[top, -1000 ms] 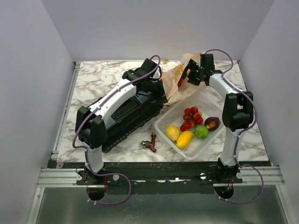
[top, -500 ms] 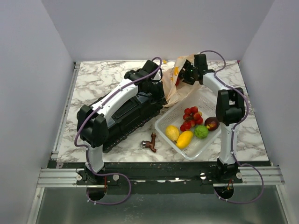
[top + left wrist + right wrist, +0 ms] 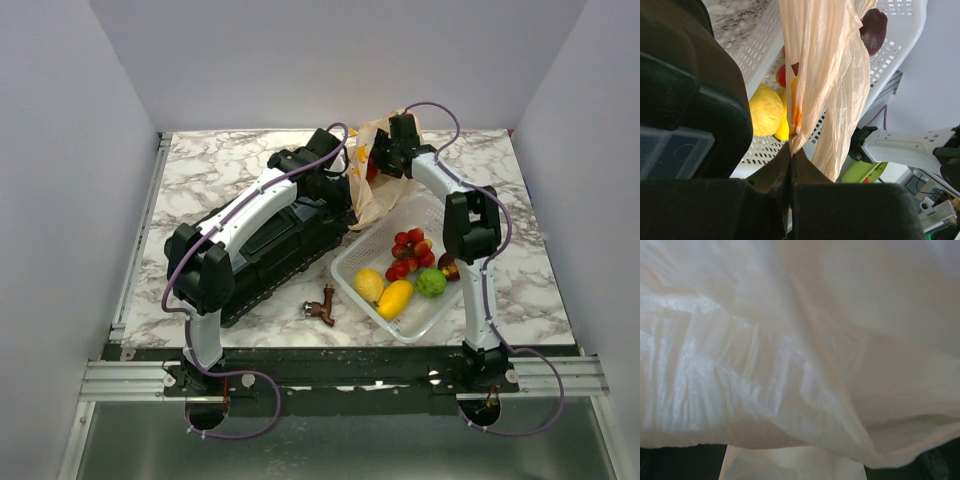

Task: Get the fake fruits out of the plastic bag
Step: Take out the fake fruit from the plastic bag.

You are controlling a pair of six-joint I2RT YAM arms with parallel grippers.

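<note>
Bag of thin crinkly tan plastic (image 3: 368, 202) pinched up at one edge, second tool at its mouth

The bag lies at the far side of the marbled surface (image 3: 215, 170), against the far-left corner of the white mesh basket (image 3: 438, 212). In the left wrist view its film hangs in long folds. The left tool (image 3: 791, 150) is fully closed on a gathered edge of it, so the bag is held up and not slack.

A glossy red fruit (image 3: 373, 170) shows at the bag's mouth. The red berry cluster (image 3: 410, 250), yellow lemon (image 3: 368, 285), orange-yellow mango (image 3: 395, 298) and green lime (image 3: 431, 282) already sit in the basket. A dark plum (image 3: 449, 268) lies there too, half hidden behind the right arm.

The step in hand looks like reaching in for what is left. The right tool (image 3: 382, 160) is at the opening, and its own camera sees nothing but pale film. It stands wide open, but I cannot tell whether it touches anything.

The next move likely calls for getting past the film and closing on the fruit alone, not on a fold.

The left arm lies low and diagonal across a bulky black case (image 3: 270, 250). The right arm rises steeply from its base, with its elbow above the basket and its forearm stretched far back.
</note>
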